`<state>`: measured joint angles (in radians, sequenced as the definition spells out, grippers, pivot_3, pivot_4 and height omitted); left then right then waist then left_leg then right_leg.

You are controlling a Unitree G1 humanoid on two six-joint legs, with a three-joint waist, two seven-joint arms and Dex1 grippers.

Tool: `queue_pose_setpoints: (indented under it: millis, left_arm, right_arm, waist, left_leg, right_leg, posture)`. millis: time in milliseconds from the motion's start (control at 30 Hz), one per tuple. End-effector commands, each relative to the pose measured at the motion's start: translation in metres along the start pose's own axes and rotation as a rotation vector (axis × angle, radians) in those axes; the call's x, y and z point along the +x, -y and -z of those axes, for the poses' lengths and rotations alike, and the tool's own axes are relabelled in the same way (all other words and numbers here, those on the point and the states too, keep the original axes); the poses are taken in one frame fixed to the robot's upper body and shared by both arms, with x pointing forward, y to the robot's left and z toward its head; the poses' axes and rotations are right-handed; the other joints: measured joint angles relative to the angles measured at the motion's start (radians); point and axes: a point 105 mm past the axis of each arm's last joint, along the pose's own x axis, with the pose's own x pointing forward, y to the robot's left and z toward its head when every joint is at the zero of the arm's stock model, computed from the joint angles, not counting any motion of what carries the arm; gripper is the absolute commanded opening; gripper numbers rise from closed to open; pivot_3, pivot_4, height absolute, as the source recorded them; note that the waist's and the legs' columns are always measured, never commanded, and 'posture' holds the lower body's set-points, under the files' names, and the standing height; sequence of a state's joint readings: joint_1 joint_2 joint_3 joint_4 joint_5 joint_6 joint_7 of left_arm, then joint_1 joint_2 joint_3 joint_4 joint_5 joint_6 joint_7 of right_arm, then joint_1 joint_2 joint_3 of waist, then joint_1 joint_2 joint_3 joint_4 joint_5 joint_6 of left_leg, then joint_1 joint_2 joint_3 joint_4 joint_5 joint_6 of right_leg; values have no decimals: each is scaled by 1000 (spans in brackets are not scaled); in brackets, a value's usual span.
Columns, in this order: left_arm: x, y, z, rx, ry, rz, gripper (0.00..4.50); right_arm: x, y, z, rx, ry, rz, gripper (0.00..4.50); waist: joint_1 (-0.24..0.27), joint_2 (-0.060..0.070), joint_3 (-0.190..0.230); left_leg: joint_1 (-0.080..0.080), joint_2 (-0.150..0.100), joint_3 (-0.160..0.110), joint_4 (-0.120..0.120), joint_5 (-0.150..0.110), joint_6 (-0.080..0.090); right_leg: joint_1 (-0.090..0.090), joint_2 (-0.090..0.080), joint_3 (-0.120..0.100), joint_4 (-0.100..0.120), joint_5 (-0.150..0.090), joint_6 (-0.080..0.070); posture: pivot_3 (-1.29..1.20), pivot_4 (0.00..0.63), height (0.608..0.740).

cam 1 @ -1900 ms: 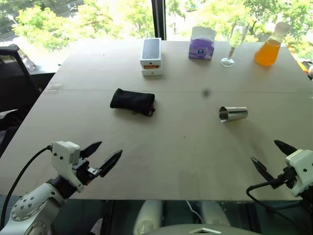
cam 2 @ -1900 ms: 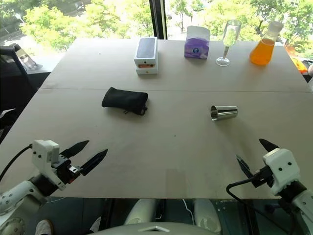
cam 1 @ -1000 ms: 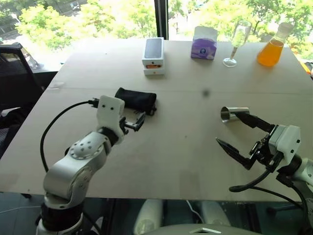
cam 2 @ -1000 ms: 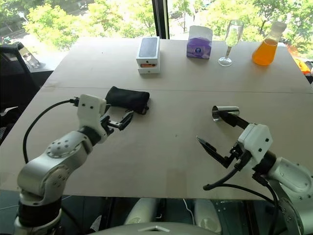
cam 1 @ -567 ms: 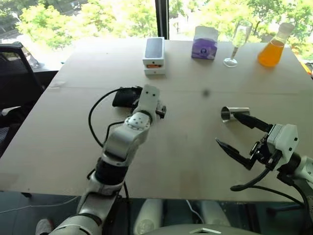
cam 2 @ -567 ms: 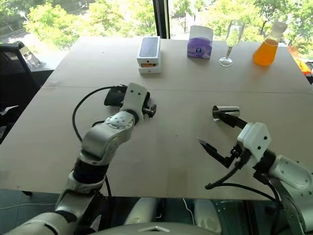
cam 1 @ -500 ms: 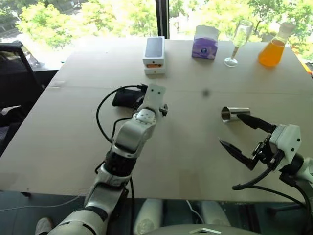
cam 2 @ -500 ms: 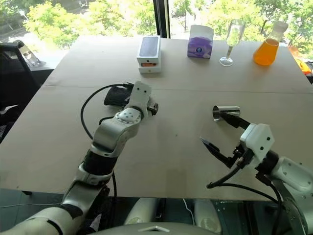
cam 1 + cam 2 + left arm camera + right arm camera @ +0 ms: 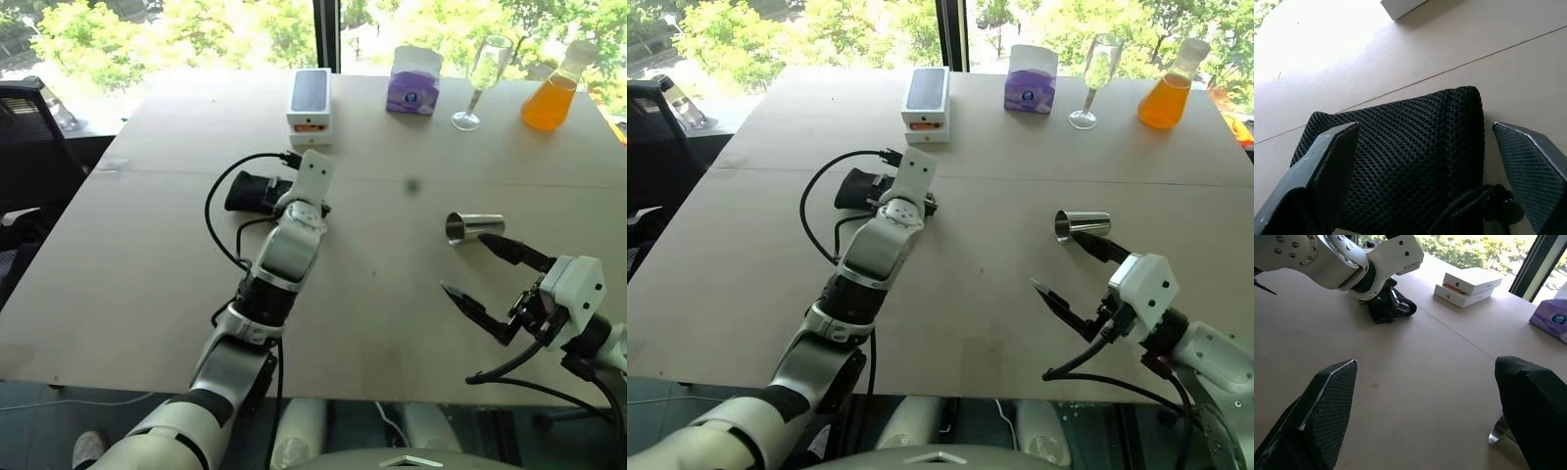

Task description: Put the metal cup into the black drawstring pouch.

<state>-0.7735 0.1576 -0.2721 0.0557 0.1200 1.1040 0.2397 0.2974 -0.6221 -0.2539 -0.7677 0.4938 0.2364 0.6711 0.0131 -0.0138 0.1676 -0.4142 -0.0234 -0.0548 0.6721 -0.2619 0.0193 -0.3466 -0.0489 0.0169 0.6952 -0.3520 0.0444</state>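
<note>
I have the left pincer (image 9: 1422, 161) reached out over the black drawstring pouch (image 9: 1400, 156), its fingers spread wide to either side of the mesh bag and not yet closed on it; I read this as lining up to pinch the pouch so it can be lifted and its mouth held ready. The pouch lies flat on the surface (image 9: 147, 255), just short of the white box (image 9: 310, 104), with its cord (image 9: 1469, 208) bunched at the right end. The metal cup (image 9: 474, 227) lies on its side well apart from the pouch, over on my right side, open end toward the pouch. My right pincer (image 9: 495, 276) hangs released just short of the cup, one fingertip close beside it, which suits a waiting grab once the bag is in hand. Compared with about two seconds ago, when both arms sat low at the near edge of the surface, the left arm has stretched forward to the pouch and the right has come up beside the cup; pouch and cup look unmoved.
</note>
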Motion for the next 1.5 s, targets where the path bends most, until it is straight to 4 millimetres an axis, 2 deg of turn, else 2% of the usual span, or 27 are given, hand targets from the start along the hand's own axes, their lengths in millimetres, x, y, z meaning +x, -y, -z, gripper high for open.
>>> queue_pose_setpoints:
  millis: [33,133,167,200,233,300,333,400,500,533,600,700,833,933,1033,1167,1300,1500]
  left_arm:
    - [-3,-3,-7,-15,26,-21,4500]
    - [0,1,5,-16,-33,-6,4500]
    - [2,1,9,-21,-51,-4,3977]
    - [3,0,11,-17,-54,-13,3776]
    - [4,-1,13,-16,-57,-16,3233]
    - [6,-4,18,-21,-70,-25,2447]
    - [7,-6,20,-23,-76,-29,2305]
    - [10,-11,26,-36,-87,-32,1553]
    - [8,-17,26,-82,-62,-2,146]
    - [7,-18,25,-106,-49,23,29]
    - [2,-16,22,-181,-26,117,29]
    - [-3,-28,19,-250,12,153,29]
    - [-14,-32,13,-443,27,362,29]
    - [-20,-39,11,-531,23,454,29]
    - [-33,-42,15,-661,-41,664,29]
    - [-45,-36,34,-798,-173,861,29]
    - [-46,-34,37,-920,-206,977,29]
    - [-46,-41,40,-1000,-251,1039,29]
  right_arm:
    - [0,-2,-14,-51,37,0,4482]
    - [0,-2,-13,-51,32,0,4482]
    - [0,-2,-13,-51,31,0,4500]
    - [0,-2,-13,-51,30,0,4500]
    - [0,-2,-13,-51,30,1,4500]
    - [0,-2,-14,-50,30,3,4500]
    - [0,-2,-14,-50,30,4,4500]
    - [0,-2,-13,-48,28,6,4500]
    - [0,-3,-12,-45,28,10,4500]
    - [1,-3,-12,-44,28,12,4500]
    - [1,-3,-12,-43,29,16,4500]
    - [2,-3,-11,-42,30,18,4500]
    - [5,-3,-11,-39,38,19,4500]
    - [6,-3,-11,-39,42,19,4500]
    - [9,-3,-10,-33,34,16,4500]
    - [17,-4,-6,-27,-2,21,4500]
    - [25,-4,-7,-37,-13,24,4500]
    - [41,0,5,-114,-195,19,4500]
  waist:
    - [1,0,0]
    - [1,0,0]
    - [0,0,0]
    - [-1,0,0]
    - [-1,0,0]
    - [0,0,0]
    - [0,0,0]
    - [-1,0,0]
    - [-1,0,0]
    - [-1,0,0]
    - [-1,0,0]
    - [0,0,0]
    - [-1,1,0]
    - [-1,1,0]
    - [-2,1,0]
    - [-4,1,-1]
    - [-3,1,-1]
    - [-8,1,-1]
  left_leg:
    - [0,0,0,0,0,0]
    - [0,0,-1,1,0,0]
    - [0,0,-1,1,0,0]
    - [0,0,-1,1,0,0]
    - [0,0,0,1,0,0]
    - [0,0,-1,1,0,0]
    - [0,0,-1,1,0,0]
    - [0,0,-1,1,0,0]
    - [0,0,-1,1,0,0]
    - [0,0,-1,1,0,0]
    - [0,0,-1,1,0,0]
    - [0,0,-1,1,0,-1]
    - [0,0,-1,1,1,-1]
    - [0,0,-2,2,1,-1]
    - [0,0,-2,2,1,-1]
    - [1,0,-2,2,1,-1]
    - [1,0,-3,3,1,-2]
    - [1,0,-4,4,1,-2]
  right_leg:
    - [0,0,0,0,0,0]
    - [0,0,0,0,0,0]
    - [0,0,-1,0,0,0]
    - [0,0,-1,0,0,0]
    - [0,0,0,0,0,0]
    - [0,0,-1,0,0,0]
    - [0,0,-1,0,0,0]
    - [0,0,-1,0,0,0]
    - [0,0,-1,1,0,0]
    - [0,0,-1,1,0,0]
    - [0,0,-1,1,0,0]
    - [0,0,-1,1,0,0]
    - [0,0,-2,1,0,0]
    - [0,0,-2,1,0,0]
    - [0,1,-2,2,0,0]
    - [1,1,-2,2,0,0]
    - [1,1,-3,3,0,0]
    - [1,1,-3,3,0,0]
  posture:
    - [0,150,740]
    - [0,150,740]
    - [0,150,740]
    - [0,150,740]
    - [0,150,740]
    - [0,150,740]
    - [0,150,740]
    - [0,150,740]
    - [0,150,740]
    - [0,150,740]
    - [0,150,740]
    - [0,150,740]
    - [0,150,740]
    - [0,150,740]
    - [0,150,740]
    - [0,150,740]
    - [0,150,740]
    - [0,150,740]
